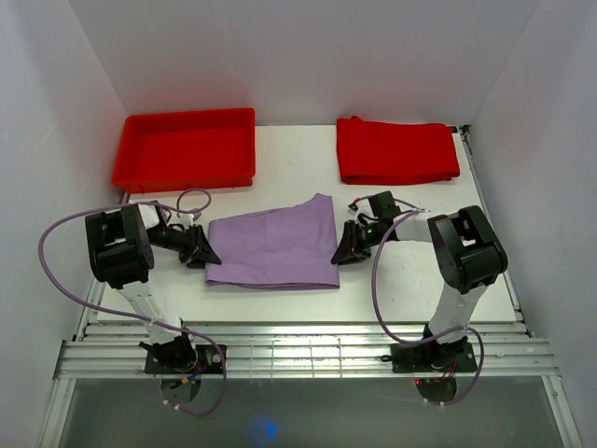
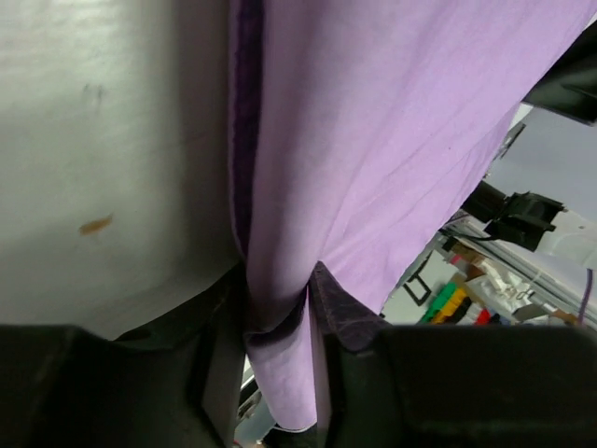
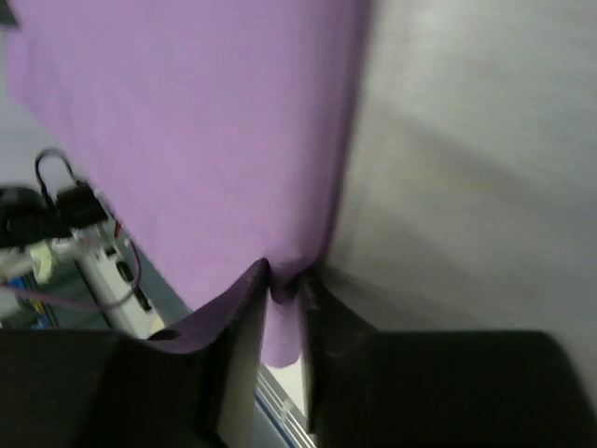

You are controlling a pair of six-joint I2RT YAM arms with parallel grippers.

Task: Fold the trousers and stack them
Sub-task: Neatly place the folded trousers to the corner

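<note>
The lilac trousers (image 1: pixel 275 247) lie folded into a rough rectangle in the middle of the white table. My left gripper (image 1: pixel 207 254) sits at their left edge and my right gripper (image 1: pixel 340 252) at their right edge. In the left wrist view the left gripper (image 2: pixel 278 299) is closing on a fold of the trousers (image 2: pixel 373 140), with purple cloth bunched between the fingers. The right wrist view shows the same on the other side: the right gripper (image 3: pixel 284 280) pinches the hem of the trousers (image 3: pixel 187 121). Both arms reach low toward the cloth.
A red plastic tray (image 1: pixel 187 117) stands at the back left. A folded red cloth (image 1: pixel 396 149) lies at the back right. White walls close in the table on three sides. A metal rail (image 1: pixel 308 350) runs along the near edge by the arm bases.
</note>
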